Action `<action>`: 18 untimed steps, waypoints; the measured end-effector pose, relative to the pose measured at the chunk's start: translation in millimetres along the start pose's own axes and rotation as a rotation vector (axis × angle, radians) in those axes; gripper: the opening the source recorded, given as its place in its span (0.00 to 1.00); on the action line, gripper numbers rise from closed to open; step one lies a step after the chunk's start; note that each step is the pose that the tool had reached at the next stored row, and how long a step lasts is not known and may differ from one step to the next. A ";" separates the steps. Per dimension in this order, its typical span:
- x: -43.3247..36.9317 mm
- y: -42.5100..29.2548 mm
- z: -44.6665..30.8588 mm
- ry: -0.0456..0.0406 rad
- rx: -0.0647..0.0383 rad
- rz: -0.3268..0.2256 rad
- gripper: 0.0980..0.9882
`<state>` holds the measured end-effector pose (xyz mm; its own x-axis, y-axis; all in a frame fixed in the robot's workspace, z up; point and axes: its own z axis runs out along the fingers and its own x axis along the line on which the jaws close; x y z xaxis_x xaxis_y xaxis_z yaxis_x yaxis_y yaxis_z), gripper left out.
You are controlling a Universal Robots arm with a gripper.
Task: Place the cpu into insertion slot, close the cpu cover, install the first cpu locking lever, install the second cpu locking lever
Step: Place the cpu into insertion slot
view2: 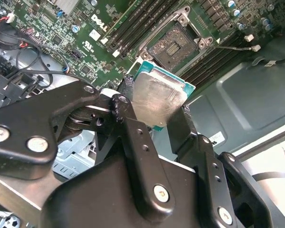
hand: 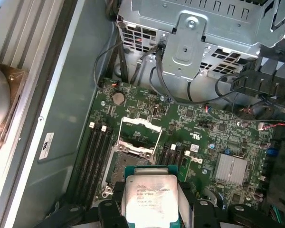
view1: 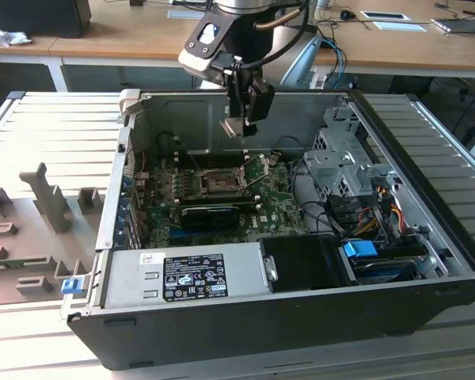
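Gripper (view1: 241, 120): closed on the cpu (view1: 233, 127), pinching two opposite edges; hung inside the open computer case (view1: 222, 324).
Cpu: held in the air, well above the green circuit board (view1: 281, 210), with the pale metal face in plain sight in both wrist views (view2: 159, 97) (hand: 149, 199); not yet seated.
Insertion slot (view1: 219, 184): lay bare on the board, at about 7 o'clock from the cpu in the exterior view, well apart from it.
Cpu cover (hand: 140, 123): stood swung up off the slot, leaving the socket open.
Handling: judged light, thin and stiff, probably slippery on its smooth face; underside and socket pins likely fragile, so no forcing.
Hold: best taken by opposite side edges, as gripped here, kept level, clear of the face and underside.
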<state>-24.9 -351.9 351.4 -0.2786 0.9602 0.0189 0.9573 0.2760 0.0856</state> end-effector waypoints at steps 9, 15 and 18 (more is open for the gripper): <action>-0.5 -0.4 4.1 -0.0017 0.000 0.020 0.48; -0.5 -0.5 4.3 -0.0040 -0.001 0.047 0.48; -0.5 -0.5 4.3 -0.0058 -0.001 0.068 0.48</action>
<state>-24.9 -352.3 347.1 -0.2128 0.9769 0.0189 0.9739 0.2105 0.0855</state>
